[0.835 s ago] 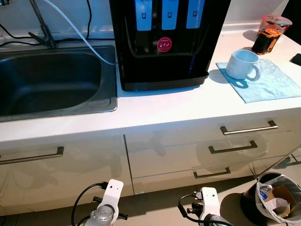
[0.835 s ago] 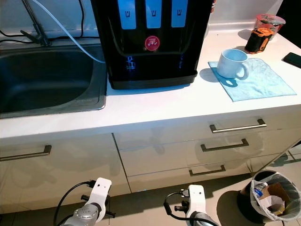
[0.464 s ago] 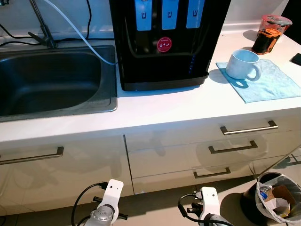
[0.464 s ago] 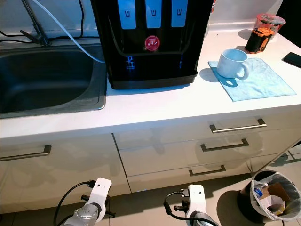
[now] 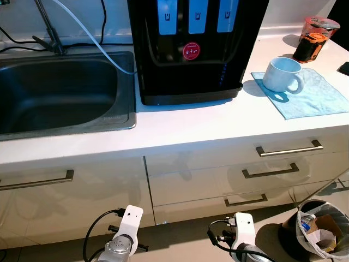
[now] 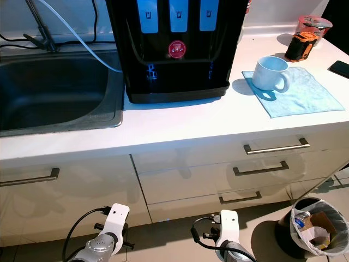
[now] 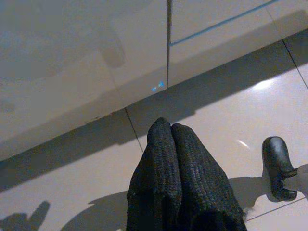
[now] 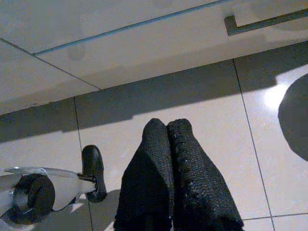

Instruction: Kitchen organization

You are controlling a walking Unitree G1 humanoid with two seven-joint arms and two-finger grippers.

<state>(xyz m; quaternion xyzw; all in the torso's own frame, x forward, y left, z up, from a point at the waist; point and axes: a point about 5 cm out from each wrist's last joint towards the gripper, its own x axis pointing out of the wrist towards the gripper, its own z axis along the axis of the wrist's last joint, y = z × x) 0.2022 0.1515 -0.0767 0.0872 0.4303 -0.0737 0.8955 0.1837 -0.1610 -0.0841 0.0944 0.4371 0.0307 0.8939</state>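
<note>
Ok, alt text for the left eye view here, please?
A white kitchen counter seen from above holds a tall black water dispenser, with a steel sink to its left and a white ceramic mug on a light blue cloth to its right. Cream drawers sit below, both arms hanging low.

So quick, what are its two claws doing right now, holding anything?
Left gripper: shut, holding nothing, hanging low over the floor tiles.
Right gripper: shut, holding nothing, also hanging low by the drawers.
</note>
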